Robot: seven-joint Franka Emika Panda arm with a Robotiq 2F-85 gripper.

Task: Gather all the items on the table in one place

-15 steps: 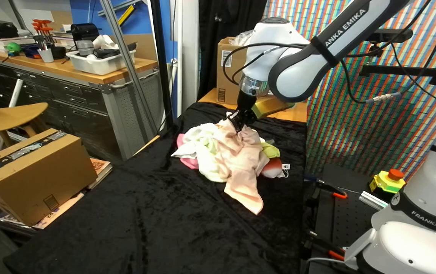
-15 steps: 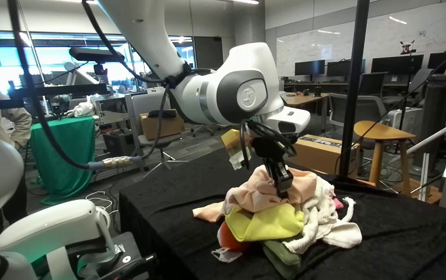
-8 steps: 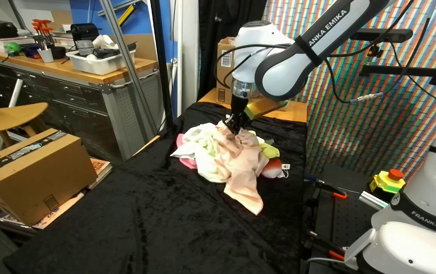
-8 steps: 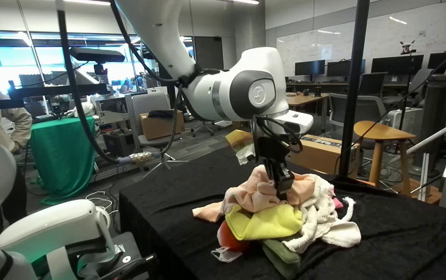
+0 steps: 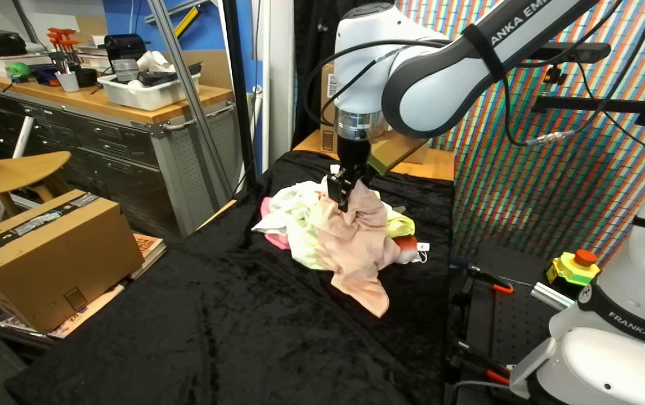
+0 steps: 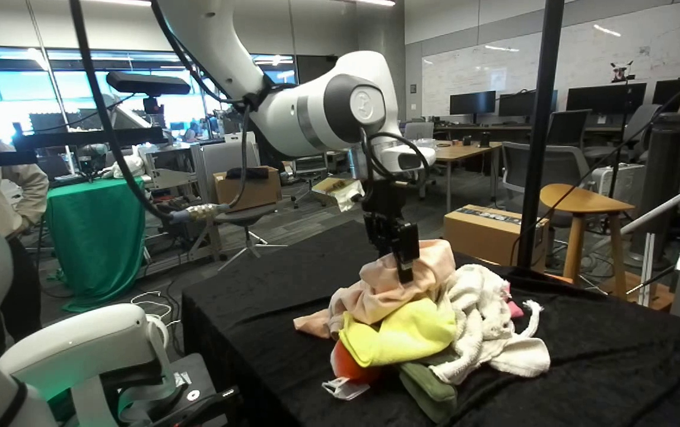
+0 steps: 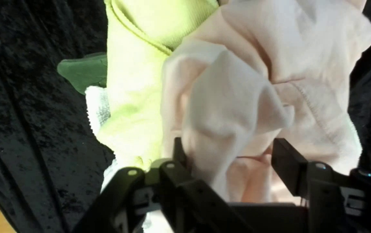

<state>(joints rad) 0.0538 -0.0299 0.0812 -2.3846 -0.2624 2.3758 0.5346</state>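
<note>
A heap of cloth items lies together on the black-covered table (image 5: 198,315). On top is a peach cloth (image 5: 356,247), one corner trailing outward. Beside and under it are a yellow-green cloth (image 6: 405,335), a white knitted cloth (image 6: 473,326), a dark green item (image 6: 429,391), a pink cloth (image 5: 277,241) and a red item (image 6: 349,363) with a white tag. My gripper (image 7: 228,145) points down into the peach cloth, jaws spread apart. A loose fold stands between its fingers, near the left one, with a gap toward the right one. Lower layers of the heap are hidden.
A gold-coloured block (image 5: 395,151) is fixed at the wrist. Beyond the table's edge sit a cardboard box (image 5: 58,264) and a wooden stool (image 6: 586,198). A dark upright post (image 6: 536,148) rises behind the heap.
The jaws have parted, and the gripper has risen slightly and shifted. The upper folds of the peach cloth have moved with it, showing more yellow-green cloth. The heap otherwise lies as before.
</note>
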